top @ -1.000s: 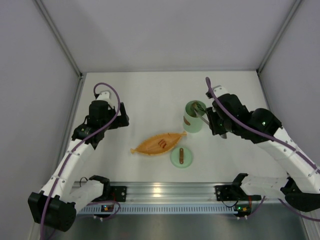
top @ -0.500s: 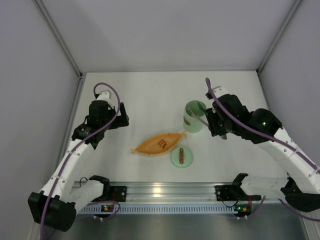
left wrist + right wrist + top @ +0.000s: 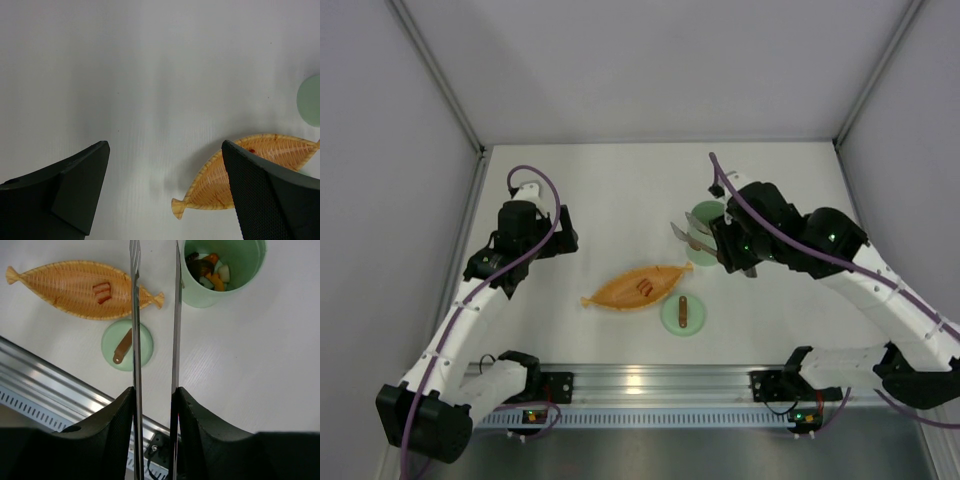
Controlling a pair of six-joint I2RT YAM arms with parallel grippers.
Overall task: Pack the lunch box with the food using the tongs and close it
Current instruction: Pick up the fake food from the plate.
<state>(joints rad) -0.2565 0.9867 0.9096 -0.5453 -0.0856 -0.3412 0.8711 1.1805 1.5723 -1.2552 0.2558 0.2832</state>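
Observation:
The mint-green lunch box [image 3: 222, 272] stands open, with orange, white and dark food [image 3: 212, 275] inside. My right gripper [image 3: 153, 395] is shut on the tongs [image 3: 135, 315], whose two arms run parallel past the box's left side. Nothing shows between them. In the top view the tongs [image 3: 690, 232] hang over the lunch box [image 3: 701, 258]. Two brown food pieces [image 3: 101, 291] lie in the orange dish [image 3: 70, 282]. The green lid [image 3: 127, 345] lies flat beside the dish. My left gripper [image 3: 162, 150] is open over bare table, left of the dish [image 3: 210, 185].
The orange leaf-shaped dish [image 3: 638, 286] sits mid-table with the lid [image 3: 683, 314] just right of it near the front. A metal rail [image 3: 650, 385] runs along the near edge. White walls close in the table on three sides.
My right gripper has swung a little left with the tongs, still at the lunch box's right side, and the tongs' tips now reach past its left rim. The left arm has not moved.

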